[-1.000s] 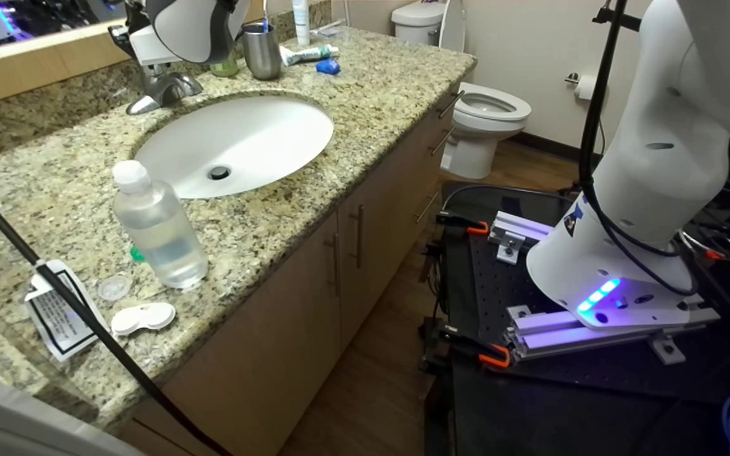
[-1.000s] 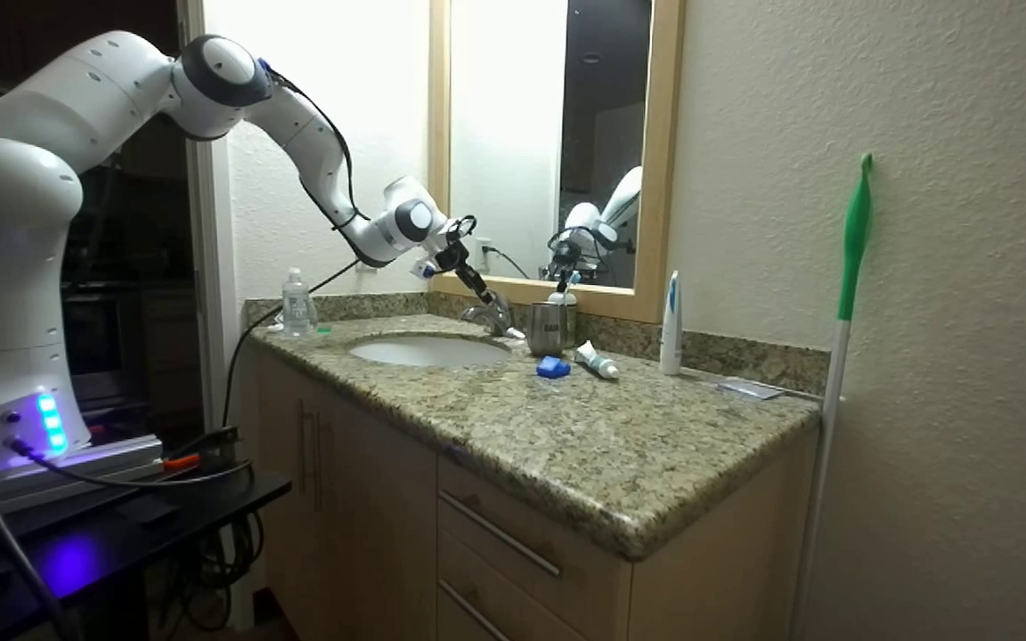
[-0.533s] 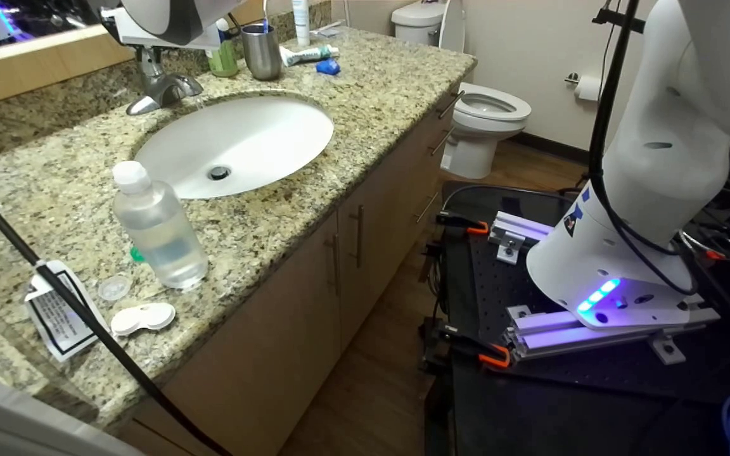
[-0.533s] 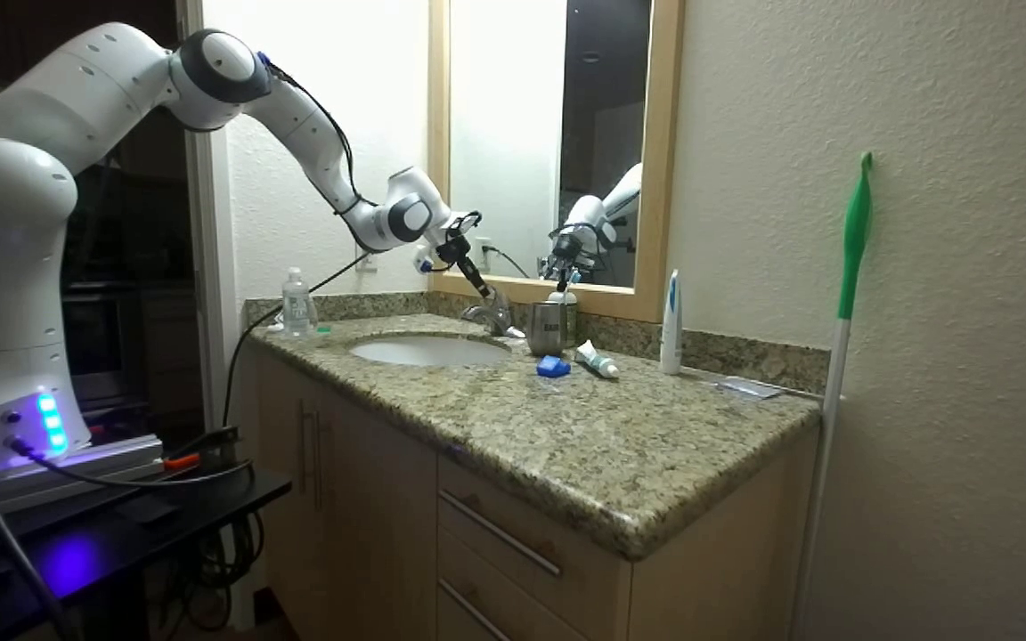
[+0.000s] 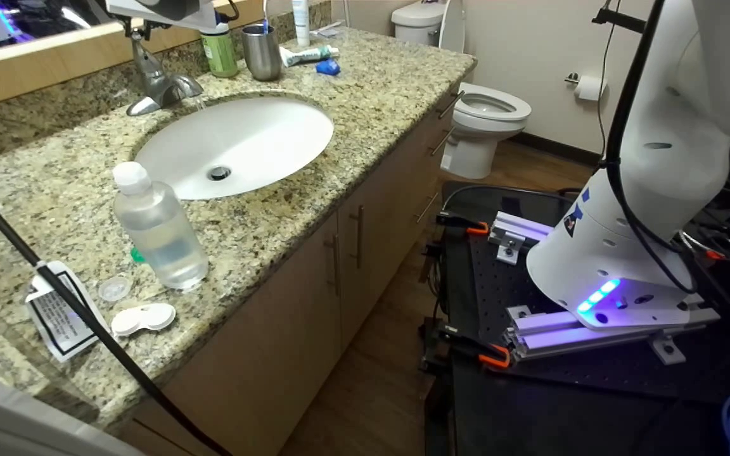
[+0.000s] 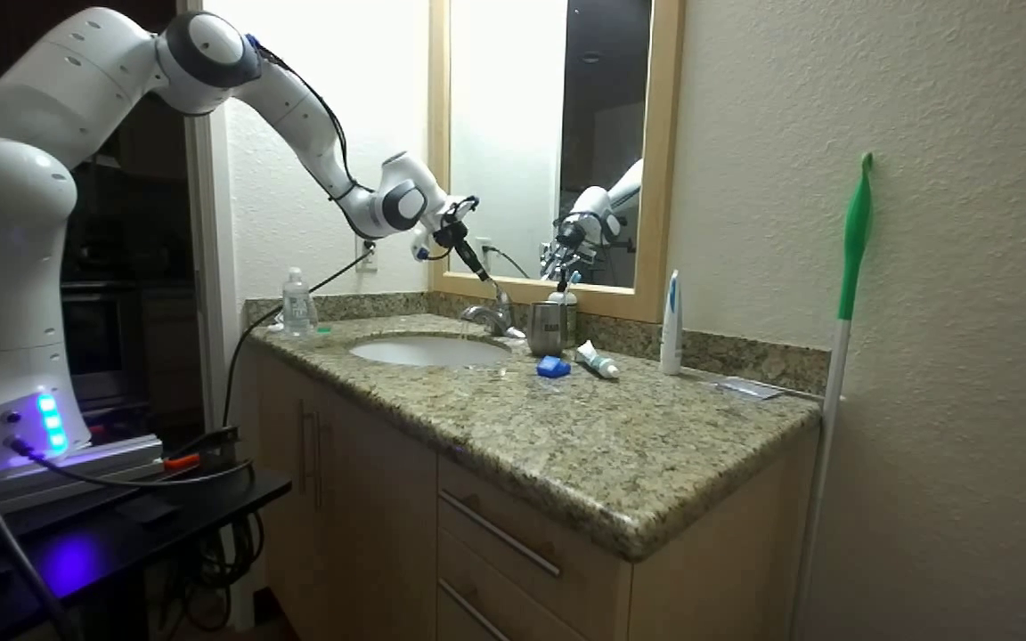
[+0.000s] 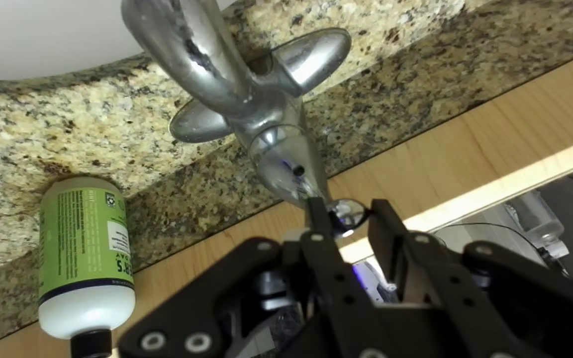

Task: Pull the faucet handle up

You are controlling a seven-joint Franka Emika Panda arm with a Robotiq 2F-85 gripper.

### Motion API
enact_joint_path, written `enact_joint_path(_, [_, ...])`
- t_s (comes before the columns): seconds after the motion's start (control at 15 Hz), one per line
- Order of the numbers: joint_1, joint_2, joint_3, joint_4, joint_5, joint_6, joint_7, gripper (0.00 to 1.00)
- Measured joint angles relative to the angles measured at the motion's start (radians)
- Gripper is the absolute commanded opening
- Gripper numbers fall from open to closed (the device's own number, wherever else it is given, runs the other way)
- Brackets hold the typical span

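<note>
- in the wrist view the gripper [image 7: 349,209] looks to be pinching: the tip of the faucet handle [image 7: 291,174] sits between its two black fingers [image 7: 386,221] and fills the gap.
- the faucet handle is on top of the faucet [image 7: 207,59], near the middle of that view, and points out between 4 and 5 o'clock.
- in an exterior view no streak of water can be seen under the spout, so it cannot be told whether the water is running.
- the metal looks smooth and only the tip is held, so a quick tug could make the fingers slip off.
- pulling on after the handle stops could bend it or shake the faucet.
- the mirror frame [image 7: 440,154] slants behind, from 8 o'clock to between 2 and 3; a move that way could bump wood or glass.
- a swing toward 9 o'clock could tip the green bottle [image 7: 85,238].
- if the drain [image 5: 218,173] is blocked, the sink [image 5: 289,133] could fill; it cannot be told from here.
- the counter [image 5: 397,76] is speckled stone, tan with dark dots.
- around the sink, a metal cup [image 5: 262,57] stands between 12 and 1 o'clock, and a clear bottle [image 5: 162,234] between 7 and 8.
- farther off, a toilet [image 5: 482,136] is at 3 o'clock.
- in an exterior view, a pole [image 6: 838,365] with a green top stands by the wall near 3 o'clock.
</note>
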Motion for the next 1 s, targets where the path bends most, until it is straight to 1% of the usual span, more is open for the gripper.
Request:
enact_joint_path(0.07, [-0.006, -0.026, 0.009, -0.021, 0.0, 0.002, 0.0, 0.29])
enact_joint_path(0.13, [-0.007, -0.06, 0.026, -0.034, 0.02, 0.02, -0.014, 0.38])
enact_joint_path(0.2, [-0.007, -0.099, 0.056, -0.037, 0.053, 0.029, -0.04, 0.39])
enact_joint_path(0.27, [-0.007, -0.143, 0.092, -0.039, 0.084, 0.02, -0.067, 0.46])
enact_joint_path(0.33, [-0.007, -0.194, 0.13, -0.043, 0.112, -0.03, -0.1, 0.54])
enact_joint_path(0.4, [-0.005, -0.251, 0.157, -0.049, 0.118, -0.117, -0.114, 0.6])
enact_joint_path(0.47, [-0.002, -0.308, 0.174, -0.059, 0.124, -0.206, -0.127, 0.68])
enact_joint_path(0.53, [0.0, -0.365, 0.188, -0.07, 0.145, -0.297, -0.152, 0.74])
enact_joint_path(0.73, [-0.001, -0.505, 0.211, -0.076, 0.235, -0.571, -0.238, 0.96])
enact_joint_path(0.87, [-0.002, -0.565, 0.212, -0.067, 0.289, -0.743, -0.284, 1.0])
enact_joint_path(1.0, [-0.004, -0.603, 0.206, -0.053, 0.314, -0.914, -0.311, 1.0])
